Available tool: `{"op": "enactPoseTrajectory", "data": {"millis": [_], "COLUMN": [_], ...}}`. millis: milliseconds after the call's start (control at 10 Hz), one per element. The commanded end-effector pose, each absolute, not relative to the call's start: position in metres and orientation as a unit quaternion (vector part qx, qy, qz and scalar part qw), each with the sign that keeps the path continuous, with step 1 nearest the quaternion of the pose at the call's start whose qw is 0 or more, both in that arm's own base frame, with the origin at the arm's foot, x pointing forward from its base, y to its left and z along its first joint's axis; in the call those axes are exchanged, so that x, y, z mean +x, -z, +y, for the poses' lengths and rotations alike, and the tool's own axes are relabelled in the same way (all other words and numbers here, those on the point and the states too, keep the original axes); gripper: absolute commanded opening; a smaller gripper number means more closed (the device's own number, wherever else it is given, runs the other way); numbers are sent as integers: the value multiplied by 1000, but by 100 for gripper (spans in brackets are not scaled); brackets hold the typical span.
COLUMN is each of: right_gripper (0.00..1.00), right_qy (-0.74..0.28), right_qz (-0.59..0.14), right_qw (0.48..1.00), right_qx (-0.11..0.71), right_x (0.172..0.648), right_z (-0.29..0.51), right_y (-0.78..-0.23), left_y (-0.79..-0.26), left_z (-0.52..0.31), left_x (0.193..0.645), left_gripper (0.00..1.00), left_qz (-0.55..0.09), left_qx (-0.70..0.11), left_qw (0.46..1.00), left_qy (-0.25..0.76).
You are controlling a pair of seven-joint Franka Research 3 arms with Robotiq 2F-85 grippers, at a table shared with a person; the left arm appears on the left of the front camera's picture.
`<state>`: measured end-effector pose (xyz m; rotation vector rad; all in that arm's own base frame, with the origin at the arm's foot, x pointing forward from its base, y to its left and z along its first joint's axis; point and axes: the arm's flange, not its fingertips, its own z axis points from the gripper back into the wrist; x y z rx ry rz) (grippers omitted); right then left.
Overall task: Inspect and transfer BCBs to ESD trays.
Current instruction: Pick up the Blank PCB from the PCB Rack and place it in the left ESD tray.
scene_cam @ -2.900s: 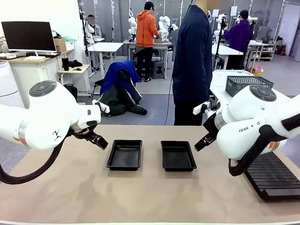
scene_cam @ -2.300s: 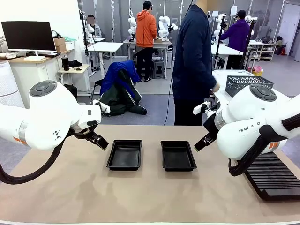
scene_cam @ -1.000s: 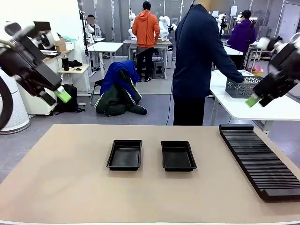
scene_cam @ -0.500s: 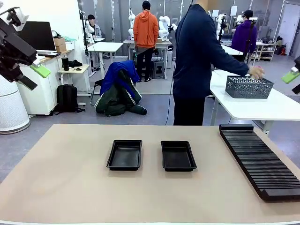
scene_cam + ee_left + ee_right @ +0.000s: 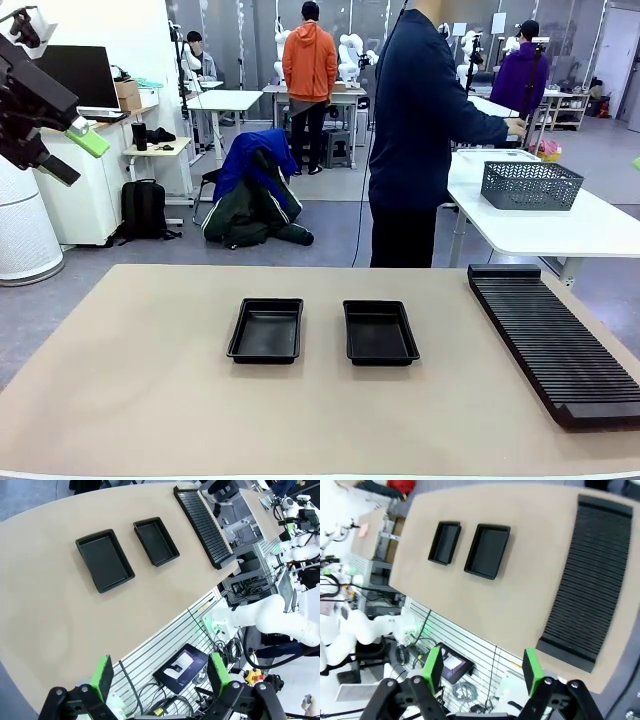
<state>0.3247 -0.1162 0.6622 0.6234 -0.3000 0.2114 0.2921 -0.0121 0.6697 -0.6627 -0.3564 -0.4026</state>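
Your left gripper (image 5: 72, 157) is high at the far left, well away from the table (image 5: 150, 400). In its wrist view the fingers (image 5: 102, 677) stand wide apart with nothing between them, so it is released. The right gripper (image 5: 481, 667) is released too: its green pads (image 5: 432, 667) are far apart, high over the table, and they grasp nothing. The small green speck at the right edge of the front view is perhaps one pad of this gripper, but you cannot be sure. The left tray (image 5: 266, 330) and the right tray (image 5: 380, 332) lie flat near the middle of the table, side by side, close but not touching, and each shows a bare black floor. The long ribbed rack (image 5: 550, 340) lies along the right side, well apart from the trays. The person (image 5: 415, 130) stands at the far side, turned to the right, with one hand (image 5: 516, 127) stretched out near a grey mesh basket (image 5: 531, 185) on a white table (image 5: 560, 225).
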Motion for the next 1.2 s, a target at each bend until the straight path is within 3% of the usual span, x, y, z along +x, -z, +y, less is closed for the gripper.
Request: {"op": "enactPoseTrajectory", "data": {"millis": [0, 1100], "right_gripper": [85, 85], "right_qy": [-101, -49], "right_qz": [-176, -201], "right_qw": [926, 924], "right_qx": [317, 321], "right_x": [319, 312], "right_z": [-129, -168], "right_y": [-681, -690], "left_y": [-676, -682], "left_z": [-11, -8], "left_x": [283, 262], "left_gripper": [100, 100], "left_qz": [-195, -217], "left_qx": [-330, -311], "left_qw": [906, 922], "left_qy": [180, 74]}}
